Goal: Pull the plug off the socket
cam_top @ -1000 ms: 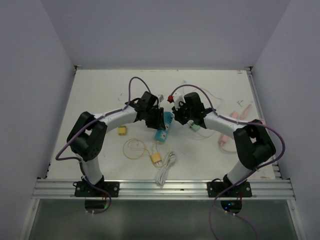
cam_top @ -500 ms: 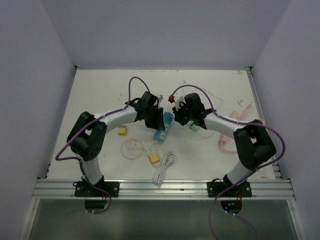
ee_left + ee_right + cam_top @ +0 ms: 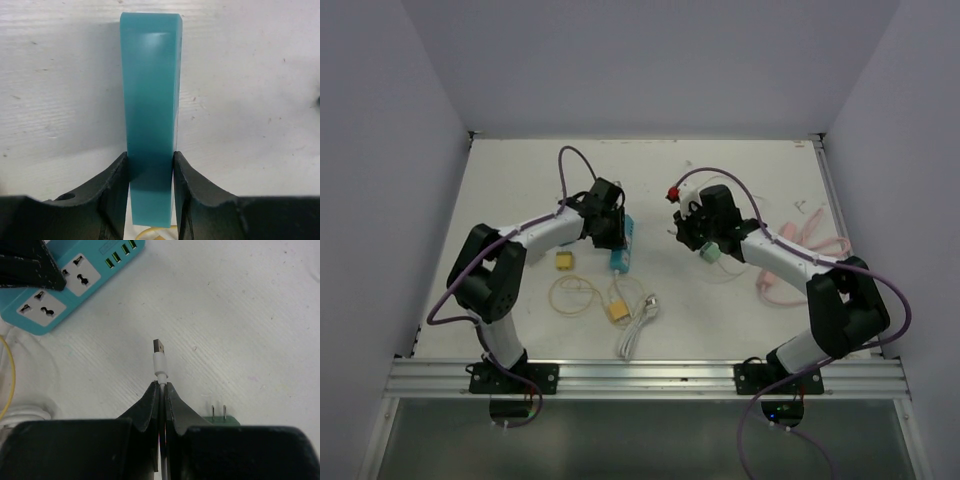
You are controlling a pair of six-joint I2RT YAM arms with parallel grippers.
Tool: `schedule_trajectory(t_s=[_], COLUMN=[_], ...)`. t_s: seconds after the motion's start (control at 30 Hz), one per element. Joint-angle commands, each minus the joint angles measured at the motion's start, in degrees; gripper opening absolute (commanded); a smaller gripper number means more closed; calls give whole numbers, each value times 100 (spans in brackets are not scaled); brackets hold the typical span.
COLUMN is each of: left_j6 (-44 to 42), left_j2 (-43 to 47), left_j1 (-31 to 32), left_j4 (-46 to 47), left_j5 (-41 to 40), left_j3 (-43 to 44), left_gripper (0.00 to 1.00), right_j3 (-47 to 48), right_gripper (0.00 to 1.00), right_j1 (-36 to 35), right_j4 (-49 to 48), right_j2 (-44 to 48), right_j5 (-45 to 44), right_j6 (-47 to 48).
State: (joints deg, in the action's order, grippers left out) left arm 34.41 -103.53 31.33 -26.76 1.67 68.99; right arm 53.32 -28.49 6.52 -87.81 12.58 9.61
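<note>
The socket [image 3: 150, 100] is a teal power strip, and my left gripper [image 3: 150, 170] is shut on its broad faces. From above, the socket [image 3: 623, 243] lies left of centre in the left gripper [image 3: 614, 234]. The plug [image 3: 160, 357] is a white USB plug with a bare metal tip. It sticks out of my right gripper [image 3: 163, 386], which is shut on its thin white cable just behind it. The plug hangs free, well apart from the socket [image 3: 75, 285] with its green USB ports. The right gripper [image 3: 686, 230] sits right of centre in the top view.
A green two-pin adapter [image 3: 220, 417] lies just beside the right fingers. Two yellow connectors [image 3: 564, 262] [image 3: 617, 311] with a thin yellow loop and a coiled white cable [image 3: 638, 328] lie near the front. A pink cable [image 3: 782, 268] lies at the right.
The two grippers have drawn apart. The left one carried the socket to the left, the right one moved right with the plug, which is now out of the socket.
</note>
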Motion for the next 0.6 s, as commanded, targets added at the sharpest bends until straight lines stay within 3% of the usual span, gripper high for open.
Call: schedule_trajectory(t_s=[0.0, 0.13, 0.33, 0.5, 0.57], left_j6=[-321, -497, -558, -541, -515], left_j2=[-54, 95, 289, 315, 342], left_j1=[-66, -13, -13, -13, -13], left_j4=[-533, -549, -348, 39, 136], left_j5=[-924, -677, -291, 280, 456], left_j3=[-413, -343, -360, -535, -580], left_gripper=[0, 0, 0, 0, 0], right_j3=[12, 56, 257, 513, 539], right_gripper=[0, 0, 0, 7, 14], right_j1=[19, 19, 45, 300, 467], right_j4=[112, 51, 24, 95, 16], right_j2=[72, 36, -297, -781, -930], right_j5=[87, -27, -871, -889, -766], right_j6=[-134, -265, -687, -1354, -1514])
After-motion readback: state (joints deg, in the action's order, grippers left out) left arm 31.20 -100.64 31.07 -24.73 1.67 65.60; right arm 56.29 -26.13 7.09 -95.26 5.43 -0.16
